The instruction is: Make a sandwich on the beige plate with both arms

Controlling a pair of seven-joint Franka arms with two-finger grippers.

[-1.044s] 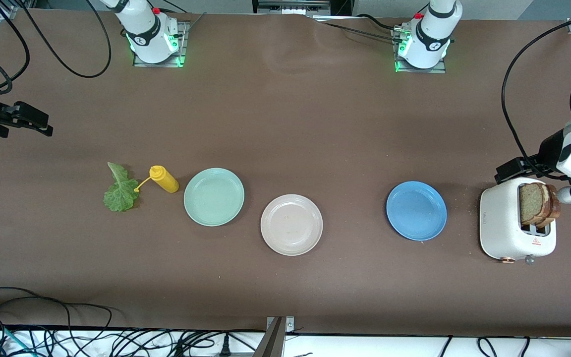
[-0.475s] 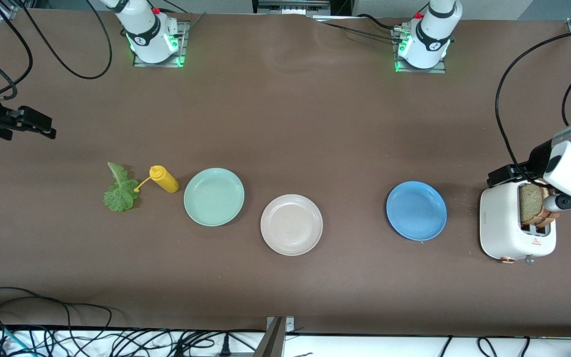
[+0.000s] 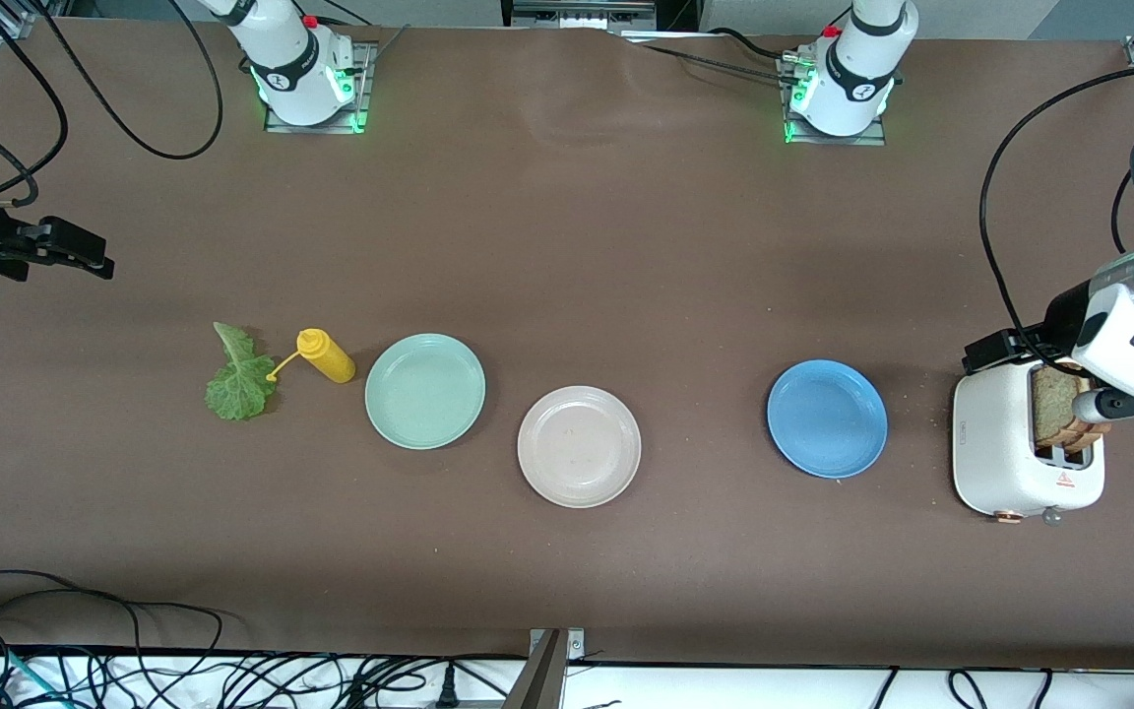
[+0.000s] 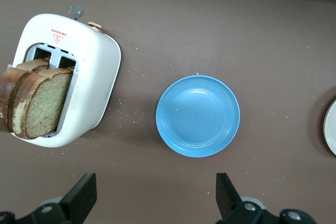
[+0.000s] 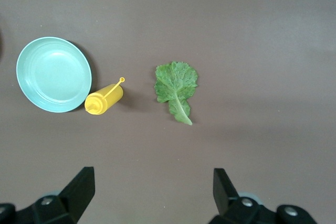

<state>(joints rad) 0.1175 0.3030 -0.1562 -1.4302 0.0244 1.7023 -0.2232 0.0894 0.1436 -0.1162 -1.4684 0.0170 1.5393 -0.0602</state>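
Observation:
The beige plate (image 3: 579, 446) lies bare in the middle of the table; its rim shows at the edge of the left wrist view (image 4: 332, 127). Two brown-crusted bread slices (image 3: 1054, 418) (image 4: 37, 103) stand in the white toaster (image 3: 1000, 443) (image 4: 94, 72) at the left arm's end. A green lettuce leaf (image 3: 240, 379) (image 5: 176, 85) lies flat toward the right arm's end. My left gripper (image 3: 990, 350) (image 4: 156, 192) hangs open and holds nothing, over the table beside the toaster. My right gripper (image 3: 85, 258) (image 5: 155, 187) is open too, over bare table near the lettuce.
A mint-green plate (image 3: 424, 390) (image 5: 52, 74) and a yellow squeeze bottle (image 3: 329, 356) (image 5: 104, 99) lie between the lettuce and the beige plate. A blue plate (image 3: 827, 418) (image 4: 198, 115) sits between the beige plate and the toaster. Cables run along the table's front edge.
The left arm has lowered a little over the toaster, and its wrist now covers part of the bread in the front view. The right gripper has drifted slightly. Both stayed open.

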